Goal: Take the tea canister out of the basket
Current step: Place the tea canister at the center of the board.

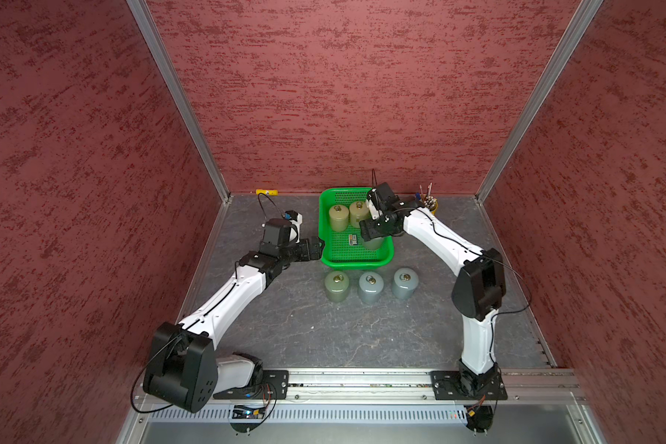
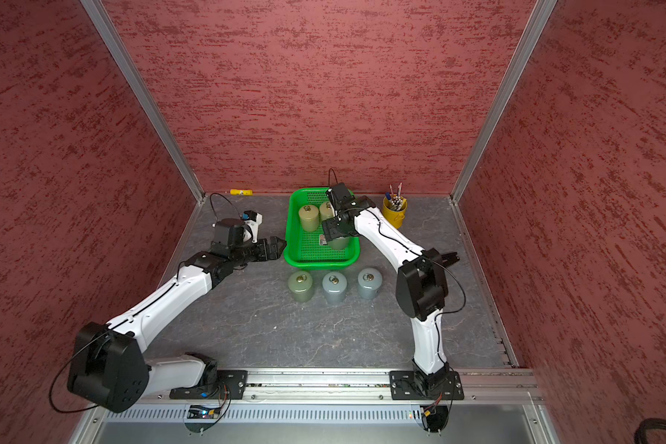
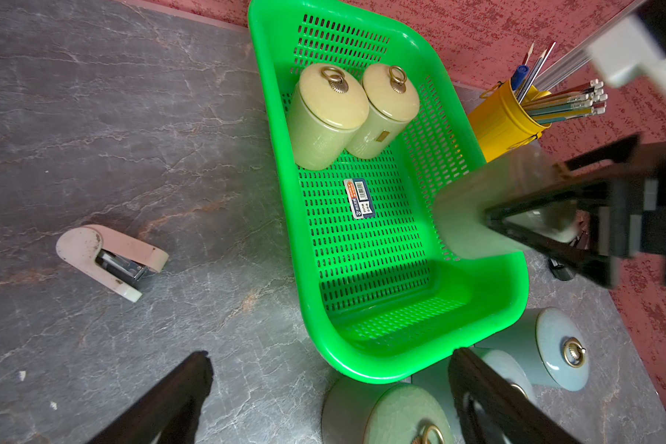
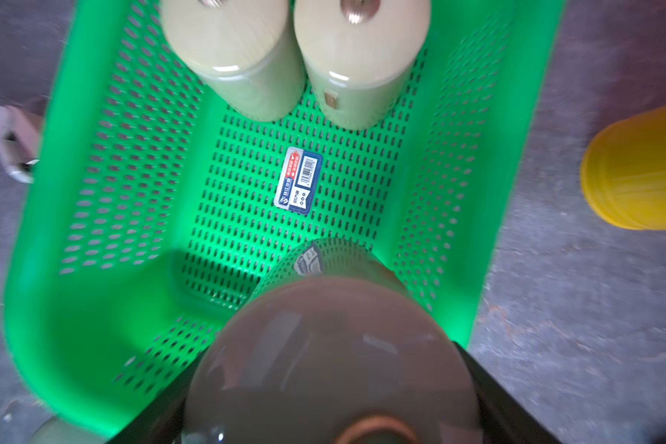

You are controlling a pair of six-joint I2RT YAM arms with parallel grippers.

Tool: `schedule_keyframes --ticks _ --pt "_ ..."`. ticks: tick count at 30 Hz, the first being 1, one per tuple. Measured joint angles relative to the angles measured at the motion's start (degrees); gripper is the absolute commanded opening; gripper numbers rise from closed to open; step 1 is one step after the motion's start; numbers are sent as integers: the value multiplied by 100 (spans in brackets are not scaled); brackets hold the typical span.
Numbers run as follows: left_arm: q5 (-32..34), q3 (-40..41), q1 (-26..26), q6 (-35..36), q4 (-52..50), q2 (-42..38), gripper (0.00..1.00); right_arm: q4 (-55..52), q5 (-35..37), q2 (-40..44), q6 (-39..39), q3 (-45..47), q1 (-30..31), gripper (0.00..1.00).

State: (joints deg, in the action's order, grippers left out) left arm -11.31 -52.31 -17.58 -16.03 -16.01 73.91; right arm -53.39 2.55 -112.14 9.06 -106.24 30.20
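the pale green, glossy cylindrical tea canister (image 4: 323, 346) with a ring-handled lid was upright in the near right corner of the bright green perforated plastic basket (image 1: 356, 264), clamped on both sides between the black jaws of the right gripper (image 1: 373, 234), its base seemingly lifted off the mesh floor. two cream-lidded canisters (image 1: 338, 217) stood touching at the basket's far end, and three similar canisters (image 1: 370, 287) stood in a row on the grey marbled table (image 1: 323, 338) just before it. the left gripper (image 1: 319, 246) hovered spread wide and empty just beside the basket's left wall.

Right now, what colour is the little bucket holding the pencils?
The bucket is bright yellow, clearest in the left wrist view.
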Motion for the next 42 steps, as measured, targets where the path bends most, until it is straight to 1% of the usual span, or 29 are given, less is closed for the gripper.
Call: schedule_keyframes --ticks 5,11,17,20,23,29,35,42 --pt "28 0 -28 0 -35 -74 100 120 66 1106 -7 730 164 0" --pt "87 0 -55 0 -48 -118 100 114 269 2538 15 1864 573 0" --pt "87 0 -94 -9 -52 -118 100 0 354 4059 264 3095 944 0" --pt "87 0 -140 -26 -48 -118 100 -26 361 4642 466 3565 1082 0" --pt "87 0 -179 -48 -48 -118 100 -68 382 4839 717 3974 1158 0" --pt "109 0 -260 -70 -55 -136 100 -258 470 4874 1333 4813 1447 0" --pt "129 0 -264 -70 -52 -205 100 -402 490 5082 1908 5302 1631 0" --pt "127 0 -271 -70 -50 -201 100 -472 723 4597 2452 5781 1641 0"
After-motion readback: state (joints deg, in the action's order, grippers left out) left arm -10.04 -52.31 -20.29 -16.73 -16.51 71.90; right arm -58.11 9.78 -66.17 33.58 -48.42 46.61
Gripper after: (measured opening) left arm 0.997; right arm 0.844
